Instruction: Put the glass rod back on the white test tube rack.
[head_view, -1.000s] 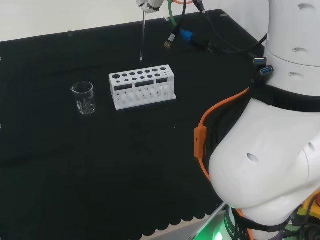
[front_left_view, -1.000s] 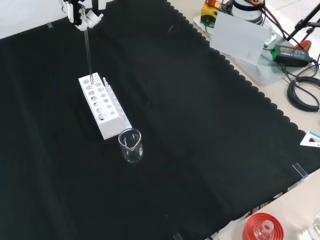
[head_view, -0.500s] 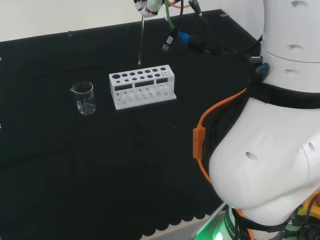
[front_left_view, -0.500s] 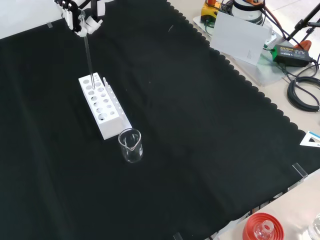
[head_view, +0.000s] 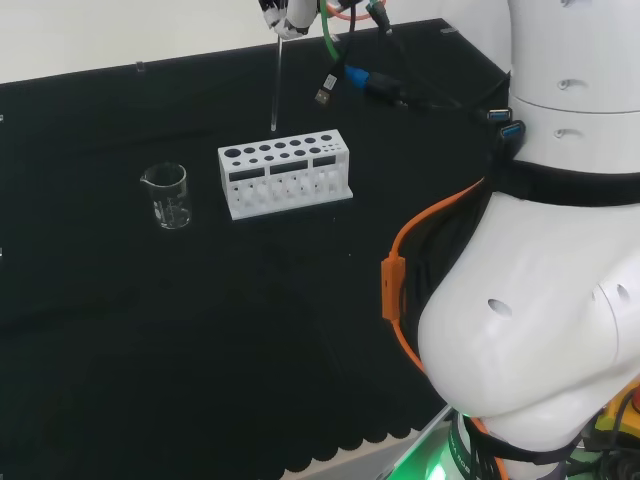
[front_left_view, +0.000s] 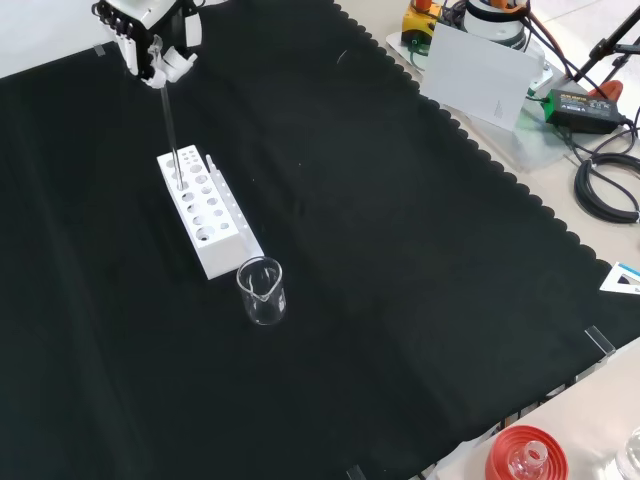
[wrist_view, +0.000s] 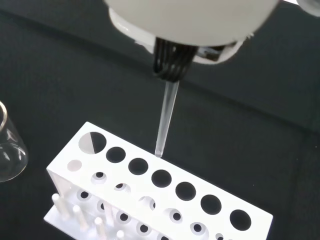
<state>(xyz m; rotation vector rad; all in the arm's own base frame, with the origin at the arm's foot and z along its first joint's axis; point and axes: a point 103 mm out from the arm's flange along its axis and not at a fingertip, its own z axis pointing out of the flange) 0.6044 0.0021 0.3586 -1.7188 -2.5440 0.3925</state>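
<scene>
The hand (front_left_view: 150, 40) pinches the thin clear glass rod (front_left_view: 171, 125) by its top, tip above the white holed test tube rack (front_left_view: 205, 215). Treat it as rigid, slippery, brittle; keep it vertical.

So the hand (front_left_view: 150, 45) with the glass rod (front_left_view: 170, 125) is sliding left in both the head and front views. Rod's lower tip drops closer to the white test tube rack (front_left_view: 205, 215), now hanging just above its far row of holes.
</scene>
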